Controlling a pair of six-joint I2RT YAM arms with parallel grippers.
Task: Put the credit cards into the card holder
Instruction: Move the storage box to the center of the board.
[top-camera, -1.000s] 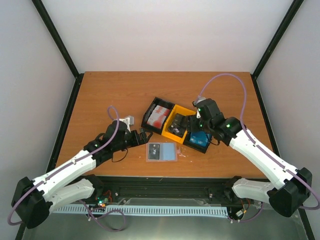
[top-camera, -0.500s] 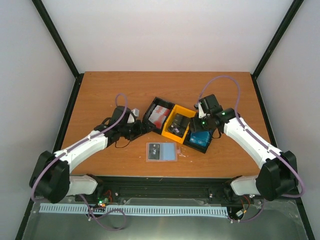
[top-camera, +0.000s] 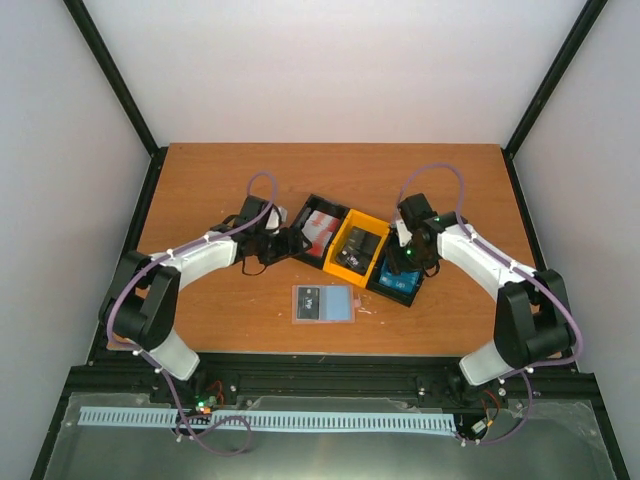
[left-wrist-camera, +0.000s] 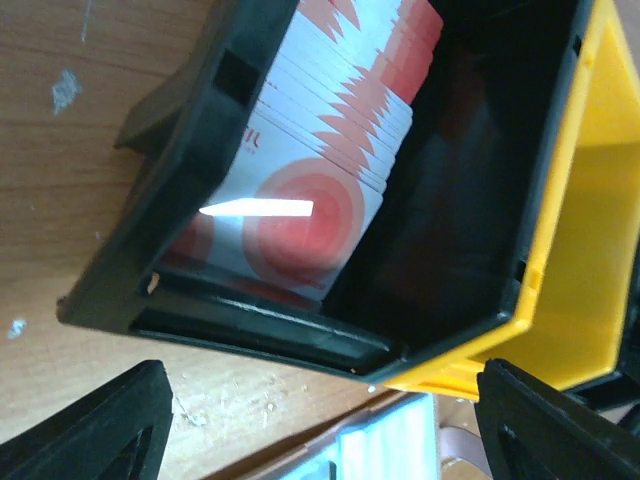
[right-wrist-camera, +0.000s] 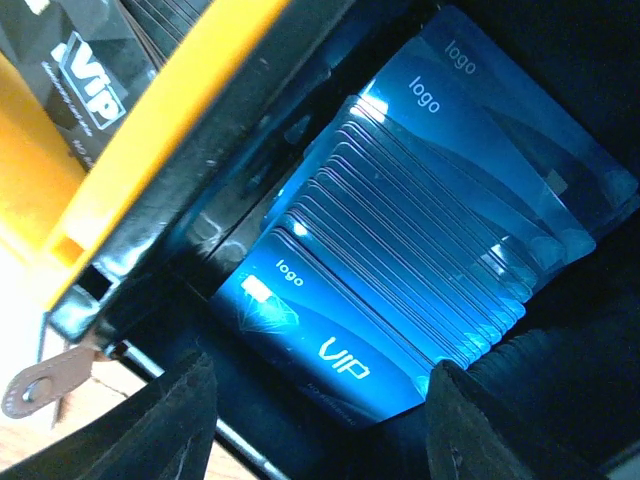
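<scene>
The card holder lies open on the table in front of the bins, grey inside, with a dark card in its left half. Red-and-white credit cards lean in a stack in the left black bin. My left gripper hovers open at that bin's near wall, holding nothing. Bright blue credit cards fill the right black bin. My right gripper is open down inside it, its fingers on either side of the front blue card. Dark credit cards sit in the yellow bin.
The yellow bin stands between the two black ones, its wall close to both grippers. The holder's snap tab shows beside the blue-card bin. Black frame rails border the table.
Both arms have swung in towards the bins. The left gripper moved lower beside the red-card bin. The right gripper dropped into the blue-card bin, and both sets of jaws narrowed a little.
</scene>
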